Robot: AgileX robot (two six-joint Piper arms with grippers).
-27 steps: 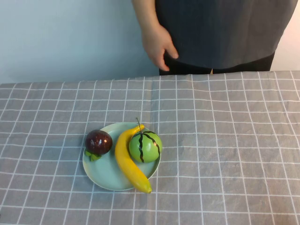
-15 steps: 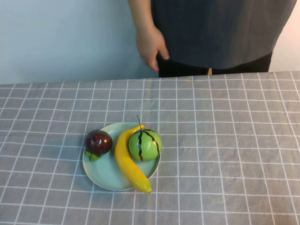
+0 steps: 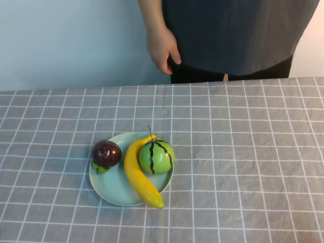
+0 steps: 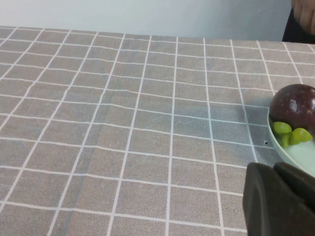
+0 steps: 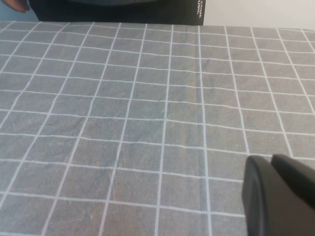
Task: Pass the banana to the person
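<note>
The banana (image 3: 137,173) is long, curved and bright yellow, and lies across a pale green plate (image 3: 109,187), with its far tip against the green striped melon (image 3: 157,157). The person (image 3: 230,33) stands behind the table's far edge in a dark grey shirt, one bare hand (image 3: 162,48) hanging at their side. Neither gripper shows in the high view. My left gripper (image 4: 273,168) is shut and empty, well up over the cloth just beside the plate's rim (image 4: 295,152). My right gripper (image 5: 270,160) is shut and empty over bare cloth. The banana is out of both wrist views.
A dark purple mangosteen (image 3: 106,153) with green leaves sits on the plate's left side; it also shows in the left wrist view (image 4: 294,107). A grey checked tablecloth (image 3: 243,152) covers the table. A pale blue wall stands behind.
The person's hand has shifted a little to the left and up. The fruit and plate have not moved.
</note>
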